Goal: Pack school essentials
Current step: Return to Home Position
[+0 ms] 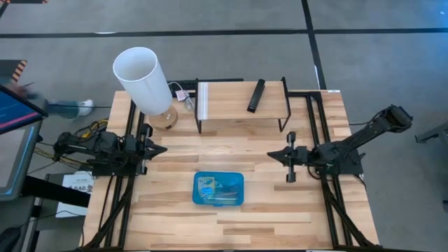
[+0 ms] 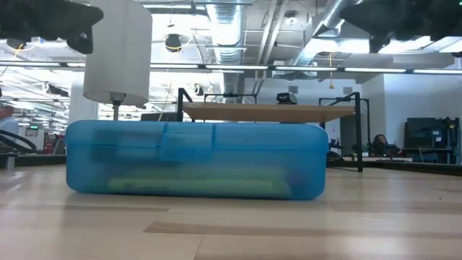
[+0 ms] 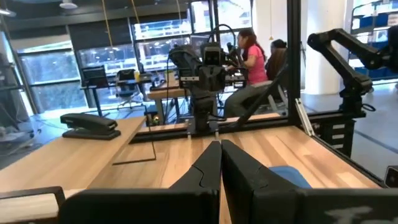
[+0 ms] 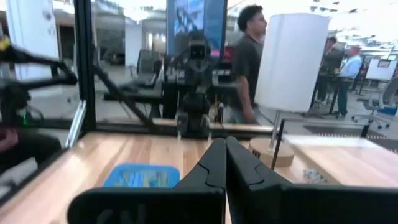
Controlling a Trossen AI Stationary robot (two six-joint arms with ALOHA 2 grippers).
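Note:
A closed translucent blue plastic case [image 1: 218,189] lies flat on the table near its near edge, between the two arms. Through its lid and walls I see stationery inside, among it something pale green along the bottom [image 2: 195,186]. Most single items cannot be told apart. My left gripper [image 1: 162,148] hovers shut at the table's left, pointing right, well above the wood. My right gripper [image 1: 273,155] hovers shut at the table's right, pointing left. Both stand far of the case and apart from it. The case shows small in each wrist view [image 3: 289,175] [image 4: 142,175].
A white-shaded lamp [image 1: 145,80] on a round wooden base stands at the far left. A low wooden shelf on black legs [image 1: 241,101] spans the far middle and carries a black bar-shaped stapler [image 1: 256,95]. People stand and sit in the room beyond the table.

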